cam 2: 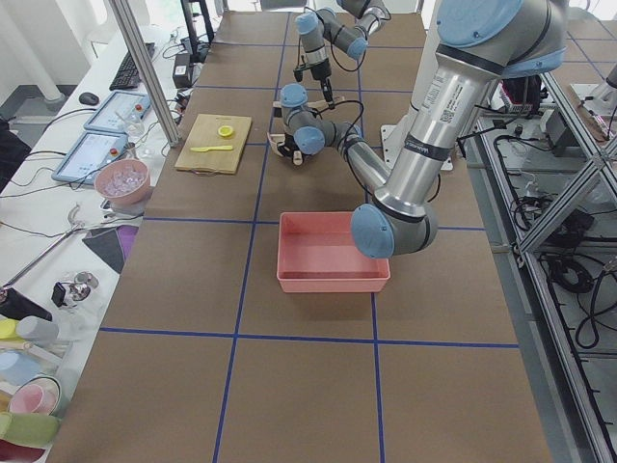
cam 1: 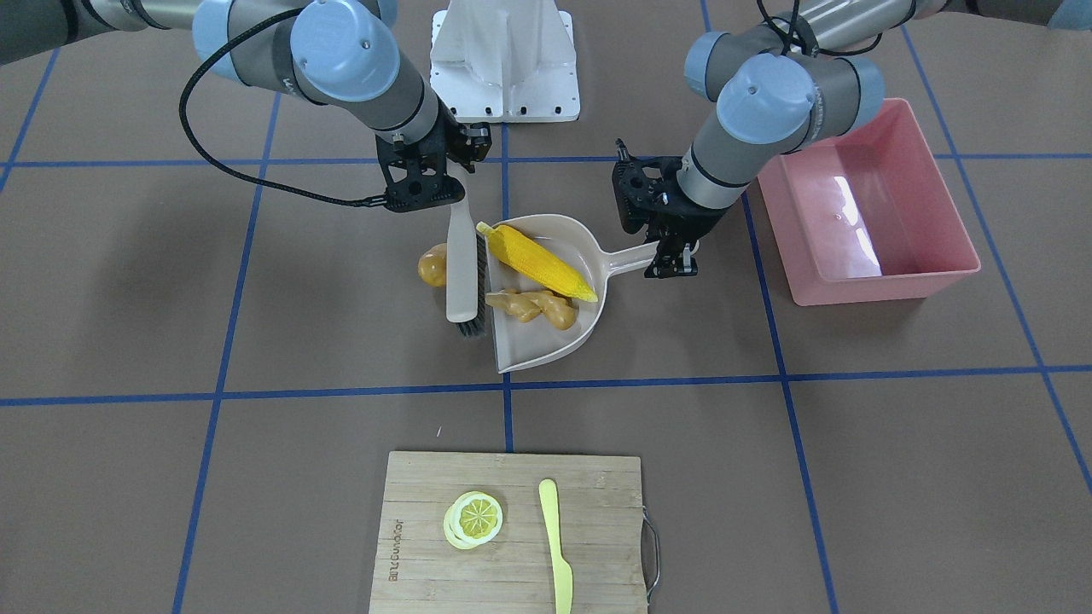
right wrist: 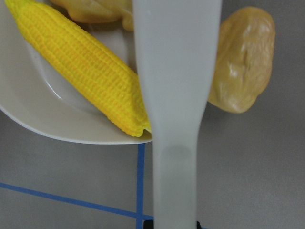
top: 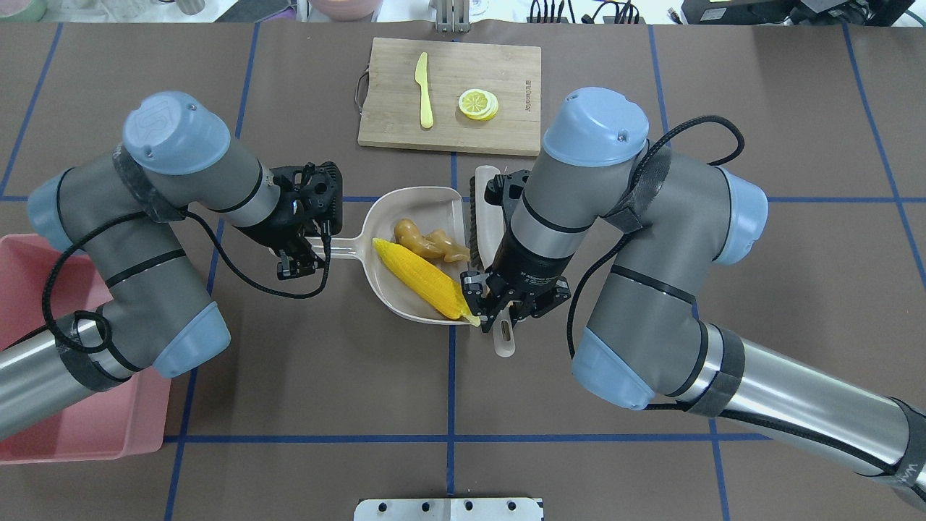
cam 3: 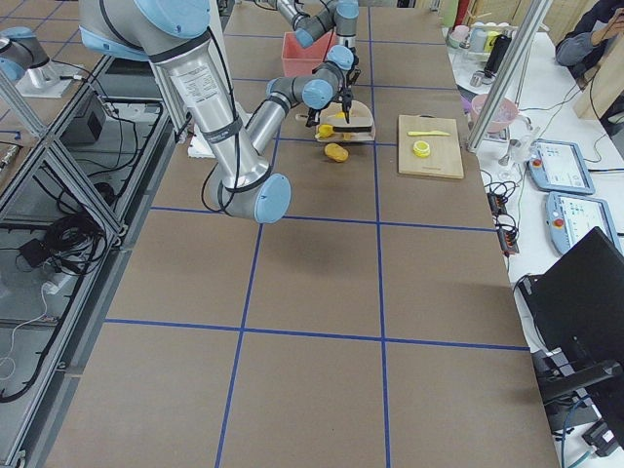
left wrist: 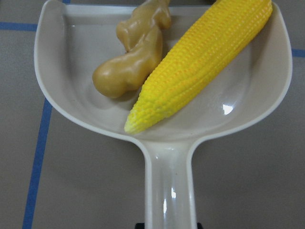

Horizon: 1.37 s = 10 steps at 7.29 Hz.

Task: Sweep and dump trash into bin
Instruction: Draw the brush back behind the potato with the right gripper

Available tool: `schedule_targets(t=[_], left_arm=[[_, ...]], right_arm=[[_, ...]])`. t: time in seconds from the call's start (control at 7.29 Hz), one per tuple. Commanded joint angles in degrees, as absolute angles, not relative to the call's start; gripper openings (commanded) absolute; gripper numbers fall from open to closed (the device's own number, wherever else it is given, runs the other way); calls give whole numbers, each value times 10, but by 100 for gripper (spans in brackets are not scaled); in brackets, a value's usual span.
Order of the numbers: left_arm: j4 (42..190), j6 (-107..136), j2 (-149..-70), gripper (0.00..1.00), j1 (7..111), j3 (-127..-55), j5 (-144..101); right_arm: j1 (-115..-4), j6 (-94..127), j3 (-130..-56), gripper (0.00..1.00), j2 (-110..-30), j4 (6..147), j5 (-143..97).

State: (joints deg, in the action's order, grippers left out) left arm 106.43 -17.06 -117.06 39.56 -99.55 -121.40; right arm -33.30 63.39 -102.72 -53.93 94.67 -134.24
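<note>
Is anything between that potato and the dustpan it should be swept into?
Yes. The brush lies along the open edge of the dustpan, bristles toward it, and the potato sits on the brush's other side, outside. The corn and ginger are already in the dustpan.

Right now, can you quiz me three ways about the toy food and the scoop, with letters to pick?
1. Where is the potato? A in the dustpan; B on the table beside the brush; C in the bin.
2. How many toy foods lie in the dustpan? A one; B two; C three.
3. What does the left gripper hold? A the dustpan's handle; B the brush; C nothing.
Answers: 1 B, it lies outside the pan; 2 B, only corn and ginger; 3 A, it is shut on the handle.
</note>
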Motion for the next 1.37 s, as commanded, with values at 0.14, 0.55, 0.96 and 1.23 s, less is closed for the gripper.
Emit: schedule_targets(t=[0.14, 0.55, 0.96, 1.23], left_arm=[[1099, -156, -1149, 0, 397, -998, -1217], [1120, -149, -1123, 0, 420, -1003, -1235], [1118, -142, -1125, 0, 404, -1013, -1229], [1121, -108, -1135, 0, 360, -1006, -1201]], right_arm=[[-312, 625, -1027, 0, -550, 946, -1317], [-311, 624, -1031, 0, -563, 947, -1310], [-320, 629, -1119, 0, -661, 944, -1318], [-321, 654, -1143, 0, -705, 940, -1324]])
